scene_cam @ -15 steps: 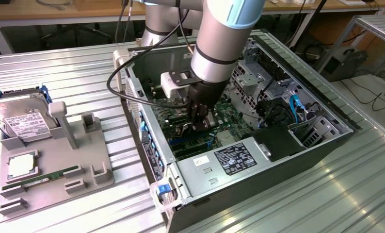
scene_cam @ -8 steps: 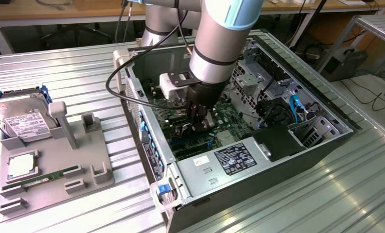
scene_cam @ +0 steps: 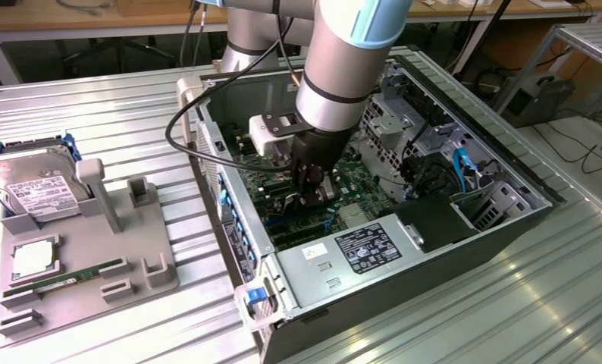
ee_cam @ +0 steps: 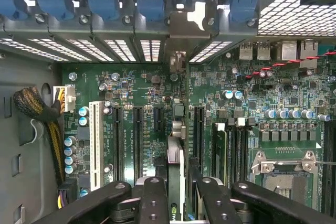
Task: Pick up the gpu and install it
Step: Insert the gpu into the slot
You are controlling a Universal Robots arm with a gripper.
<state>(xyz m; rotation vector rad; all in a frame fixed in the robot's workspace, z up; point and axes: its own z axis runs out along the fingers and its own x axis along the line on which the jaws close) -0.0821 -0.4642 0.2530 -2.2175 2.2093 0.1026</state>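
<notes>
Exterior view, from its left to its right, all places given relative to the open computer case [scene_cam: 483,243]. Well to the exterior view's left of the case, a grey parts tray [scene_cam: 89,284] holds a silver hard drive [scene_cam: 36,189] with a white label and a narrow green memory stick [scene_cam: 68,279]. Inside the case, the arm [scene_cam: 346,68] reaches down over the green motherboard [scene_cam: 367,178], and the gripper [scene_cam: 309,199] sits low above the board, just behind the power supply [scene_cam: 357,254] at the case's near end. In the wrist view, the black fingers [ee_cam: 152,200] are clamped on the gpu [ee_cam: 177,182], a thin card seen edge-on and standing upright between them. The card's far end reaches toward the bracket openings in the case's rear wall [ee_cam: 131,45], and it lies along the black expansion slots [ee_cam: 137,142] on the motherboard [ee_cam: 283,93]; whether it is seated cannot be told.
</notes>
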